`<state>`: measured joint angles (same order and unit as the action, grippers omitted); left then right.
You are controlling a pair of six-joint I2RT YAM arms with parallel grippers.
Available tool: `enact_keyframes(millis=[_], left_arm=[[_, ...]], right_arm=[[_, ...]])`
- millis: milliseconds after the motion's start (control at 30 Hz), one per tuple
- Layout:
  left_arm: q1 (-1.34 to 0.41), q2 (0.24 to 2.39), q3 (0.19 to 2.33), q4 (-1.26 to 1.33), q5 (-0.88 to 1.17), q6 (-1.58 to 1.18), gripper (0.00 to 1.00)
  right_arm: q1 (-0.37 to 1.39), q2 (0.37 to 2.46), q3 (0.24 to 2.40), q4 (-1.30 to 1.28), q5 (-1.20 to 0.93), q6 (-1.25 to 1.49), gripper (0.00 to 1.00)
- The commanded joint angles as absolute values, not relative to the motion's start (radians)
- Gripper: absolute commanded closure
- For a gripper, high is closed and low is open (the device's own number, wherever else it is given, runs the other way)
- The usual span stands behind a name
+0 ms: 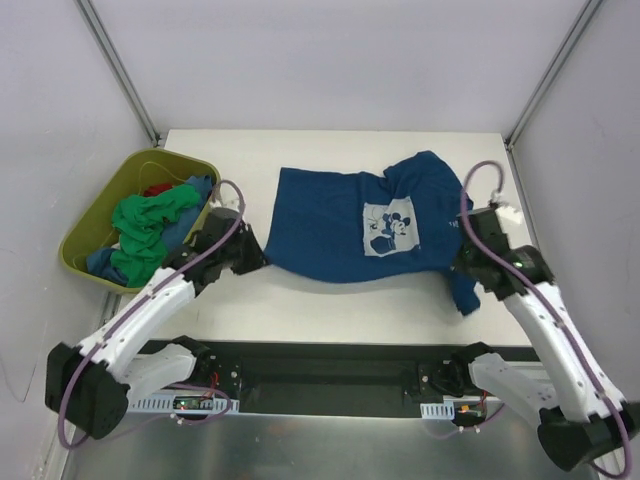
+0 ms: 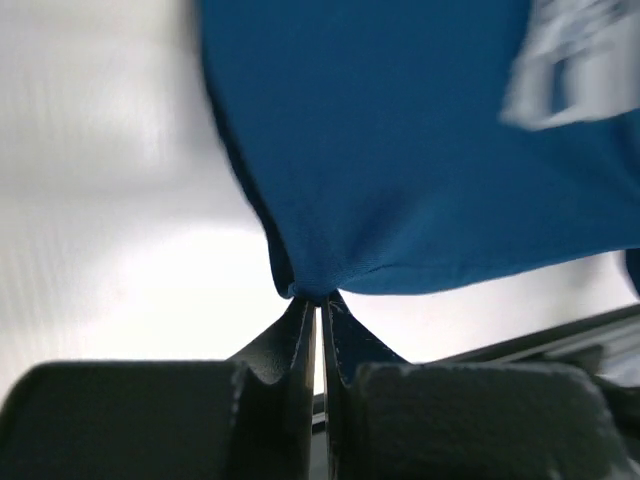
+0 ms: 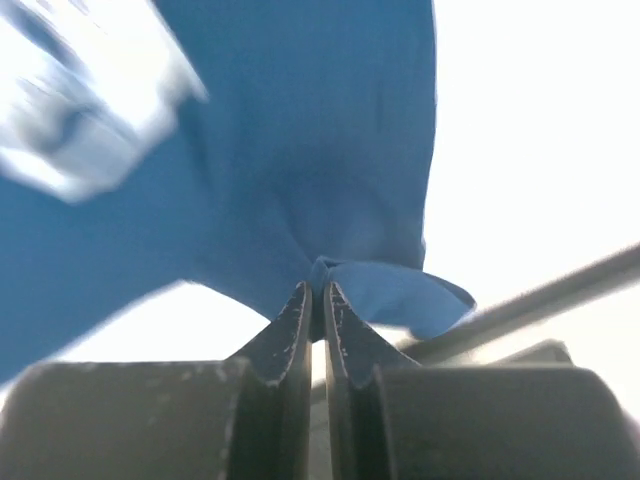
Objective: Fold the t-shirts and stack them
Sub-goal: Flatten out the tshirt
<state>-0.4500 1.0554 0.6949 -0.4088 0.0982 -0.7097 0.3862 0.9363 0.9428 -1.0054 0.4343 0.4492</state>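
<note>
A dark navy t-shirt (image 1: 330, 225) with a pale Mickey Mouse print (image 1: 391, 227) is stretched across the middle of the white table. My left gripper (image 1: 256, 255) is shut on its near left corner; in the left wrist view the cloth (image 2: 400, 150) bunches at my pinched left gripper (image 2: 318, 298). My right gripper (image 1: 462, 262) is shut on the shirt's near right side, where a sleeve (image 1: 466, 292) hangs toward the table edge. The right wrist view shows a fold of blue cloth (image 3: 330, 200) caught in my right gripper (image 3: 317, 290). More t-shirts, green (image 1: 145, 228), blue and red, lie crumpled in a tub.
An olive-green plastic tub (image 1: 96, 222) stands at the table's left edge, just left of my left arm. The table's near edge and a black rail (image 1: 330, 365) run between the two arm bases. White walls close in the back and sides.
</note>
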Motion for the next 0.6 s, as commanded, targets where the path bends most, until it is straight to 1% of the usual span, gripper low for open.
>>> enact_keyframes(millis=[0,67,100,133,233,267,333,367,400,500,567], left_arm=[[-0.445,0.904,0.967,-0.374,0.065,-0.618,1.0],[-0.446,0.879,1.06,-0.376,0.06,-0.58,1.0],[-0.446,0.874,1.153,-0.376,0.066,-0.568,1.0],[-0.446,0.87,1.201,-0.376,0.069,-0.558,1.0],[-0.446,0.865,1.385,-0.377,0.124,-0.519,1.0],[-0.446,0.868,1.428,-0.377,0.141,-0.502,1.0],[-0.446,0.868,1.552,-0.376,0.176,-0.489,1.0],[-0.446,0.871,1.589,-0.376,0.202,-0.482,1.0],[-0.446,0.871,1.658,-0.376,0.219,-0.48,1.0],[-0.446,0.873,1.779,-0.376,0.274,-0.477,1.0],[-0.446,0.883,1.837,-0.376,0.32,-0.472,1.0]], right_arm=[[0.391,0.819,1.266,-1.034,0.682,0.341,0.99],[0.391,0.804,1.369,-1.011,0.698,0.261,0.99],[0.391,0.801,1.414,-0.997,0.699,0.233,0.99],[0.391,0.79,1.499,-0.977,0.693,0.201,0.99],[0.391,0.79,1.632,-0.911,0.64,0.063,0.99],[0.391,0.796,1.731,-0.899,0.611,0.028,0.99],[0.391,0.825,1.846,-0.896,0.485,-0.092,0.99],[0.391,0.834,1.952,-0.899,0.445,-0.121,0.99],[0.391,0.844,1.994,-0.897,0.386,-0.167,0.99],[0.391,0.856,2.127,-0.878,0.315,-0.221,0.99],[0.39,0.85,2.169,-0.845,0.285,-0.256,1.0]])
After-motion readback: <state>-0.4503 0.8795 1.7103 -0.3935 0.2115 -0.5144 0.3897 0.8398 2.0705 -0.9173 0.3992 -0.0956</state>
